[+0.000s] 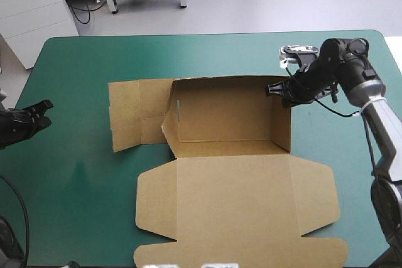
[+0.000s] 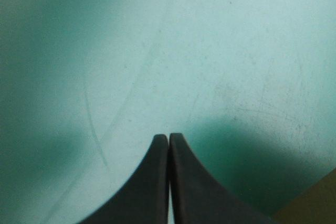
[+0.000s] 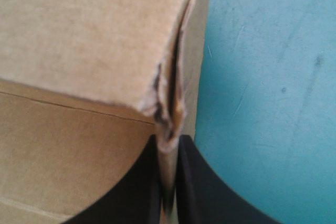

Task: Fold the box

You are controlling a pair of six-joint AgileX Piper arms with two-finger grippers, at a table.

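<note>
Box (image 1: 232,155): mid-table on teal-green cover (image 1: 75,67), half formed. Far wall (image 1: 220,89) and right wall (image 1: 282,120) up, lid (image 1: 239,208) flat toward the near edge, left wall (image 1: 169,123) leaning outward, left flaps (image 1: 135,114) flat on the cover beyond it.

Right gripper (image 1: 282,92): at the tray's far right corner, black fingers (image 3: 142,182) all but closed, pinching the right wall's top edge. Board layers sandwiched between them in the wrist view. Probably there to press the doubled wall and lock the tuck, or to hold that corner square. Frayed edge at the pinch, so some tear risk.

Left gripper (image 1: 43,108): at the table's left edge, well apart from the box, fingers closed tip to tip on nothing, bare cover underneath. Likely placed clear so as not to foul the flat left flaps.

Roughly halfway by the look of it. Right side done or nearly, left wall and flaps not yet raised and tucked. Next, probably: right gripper opens and lets go of the right wall, left arm stays put.
</note>
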